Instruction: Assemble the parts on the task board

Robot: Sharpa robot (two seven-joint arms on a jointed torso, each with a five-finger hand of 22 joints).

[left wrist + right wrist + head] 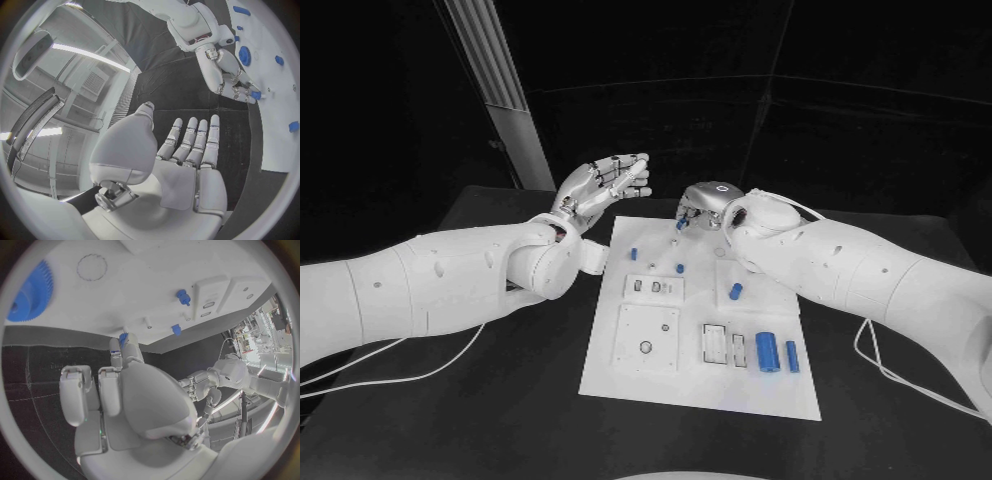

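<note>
My right hand (700,208) pinches a small blue part (124,338) at the task board's (689,375) far edge; thin grip, might slip. Left hand (603,185) hangs released.

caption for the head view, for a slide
Right hand pinches a small blue part at the task board's far edge; left hand open.

Head camera looks obliquely down from above on the task board (704,380), mid-frame. Each wrist camera sits close behind its own palm. Both wrist views share the board's far edge and the opposite hand.
</note>
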